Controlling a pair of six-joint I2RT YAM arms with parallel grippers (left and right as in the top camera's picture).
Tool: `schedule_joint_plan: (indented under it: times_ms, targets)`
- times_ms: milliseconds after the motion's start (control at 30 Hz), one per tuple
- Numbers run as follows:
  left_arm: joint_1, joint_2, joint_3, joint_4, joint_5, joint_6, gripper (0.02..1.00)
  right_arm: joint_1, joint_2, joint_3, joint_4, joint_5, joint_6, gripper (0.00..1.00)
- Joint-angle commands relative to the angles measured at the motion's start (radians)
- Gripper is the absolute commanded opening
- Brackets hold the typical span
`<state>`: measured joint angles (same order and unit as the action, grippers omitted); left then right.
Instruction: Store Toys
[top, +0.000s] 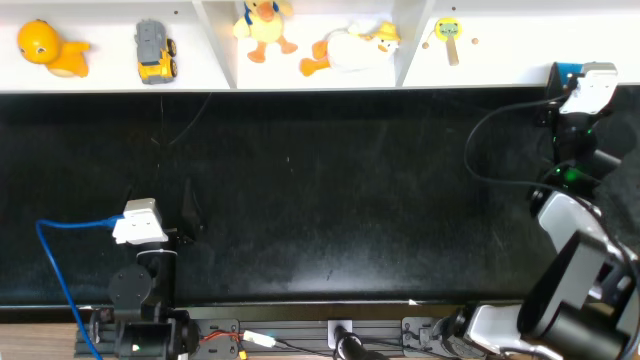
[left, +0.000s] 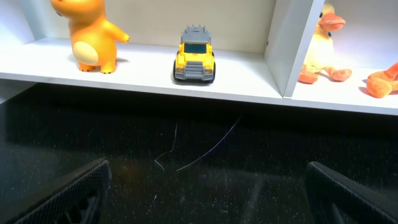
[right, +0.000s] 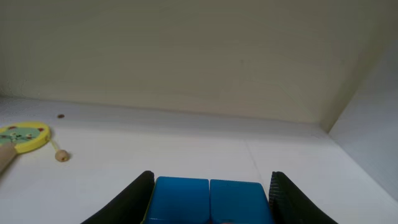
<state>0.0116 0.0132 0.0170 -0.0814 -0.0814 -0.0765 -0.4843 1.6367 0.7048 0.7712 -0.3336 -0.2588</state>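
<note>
Right gripper (right: 210, 214) clamped on blue block (right: 210, 198) at the shelf (right: 186, 155) edge, yellow rattle (right: 23, 138) ahead to its left, left gripper (left: 205, 193) spread wide over black table (left: 199, 155), yellow truck (left: 194, 55) straight ahead

We see a black work surface (top: 330, 200) spreading across the whole width of the top view, glossy and finely speckled, with thin pale scratches (left: 199, 146) curling over it near its far edge. Along that far edge runs a white shelf (top: 300, 84), split into compartments by upright dividers (left: 287, 43) and backed by a plain pale wall (right: 186, 56). At the near edge we make out a dark rail (top: 300, 328) and, at the left corner, a wood-coloured strip (top: 30, 335).
</note>
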Motion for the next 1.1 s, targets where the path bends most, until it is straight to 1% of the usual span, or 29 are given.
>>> schedule_joint_plan:
  times_ms: [33, 133, 233, 267, 367, 967, 1100]
  targets:
    - [-0.006, -0.011, -0.009, 0.003, 0.013, -0.011, 0.998, -0.007, 0.092, 0.063, 0.019, -0.077, 0.019, 0.045]
    - [-0.006, -0.011, -0.009, 0.003, 0.013, -0.011, 0.996, -0.007, 0.145, 0.121, 0.019, -0.118, 0.055, 0.047]
    - [-0.006, -0.011, -0.009, 0.003, 0.013, -0.011, 0.996, -0.007, 0.195, 0.185, 0.019, -0.120, 0.096, 0.047]
    - [-0.006, -0.011, -0.009, 0.003, 0.013, -0.011, 0.998, -0.007, 0.210, 0.207, 0.019, -0.125, 0.100, 0.045]
    - [-0.006, -0.011, -0.009, 0.003, 0.013, -0.011, 0.998, -0.007, 0.245, 0.263, 0.016, -0.174, 0.099, 0.045]
    - [-0.006, -0.011, -0.009, 0.003, 0.013, -0.011, 0.998, 0.008, 0.454, 0.480, 0.010, -0.177, 0.095, 0.045]
    - [-0.006, -0.011, -0.009, 0.003, 0.013, -0.011, 0.998, 0.015, 0.493, 0.518, -0.006, -0.195, 0.095, 0.045]
